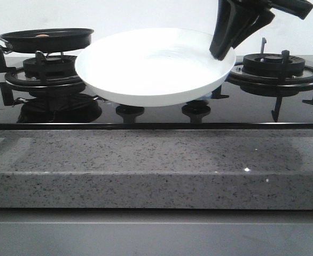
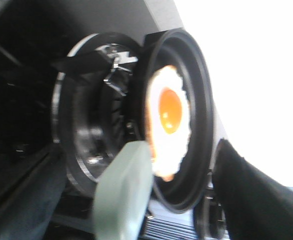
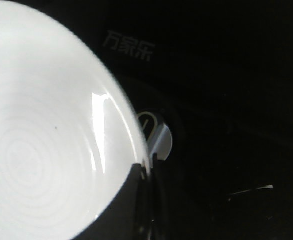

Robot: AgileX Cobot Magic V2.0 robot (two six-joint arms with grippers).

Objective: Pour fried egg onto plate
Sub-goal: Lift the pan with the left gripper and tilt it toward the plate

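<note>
Stove: black glass hob on the grey bench, the landmark here.
Plate: held clear above the hob's middle, empty, tilted slightly; right claw pinches its rim.
Pan: over the hob's left burner, level.
Fried egg: in the pan, not poured.
Left claw: by the pan's handle; grip cannot be told.
Progress: plate raised; tipping remains.

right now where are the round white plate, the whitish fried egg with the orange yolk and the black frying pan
round white plate (image 1: 146, 66), front view, inner surface
whitish fried egg (image 2: 169, 111), left wrist view, orange yolk
black frying pan (image 1: 47, 41), front view, outer side wall
</note>
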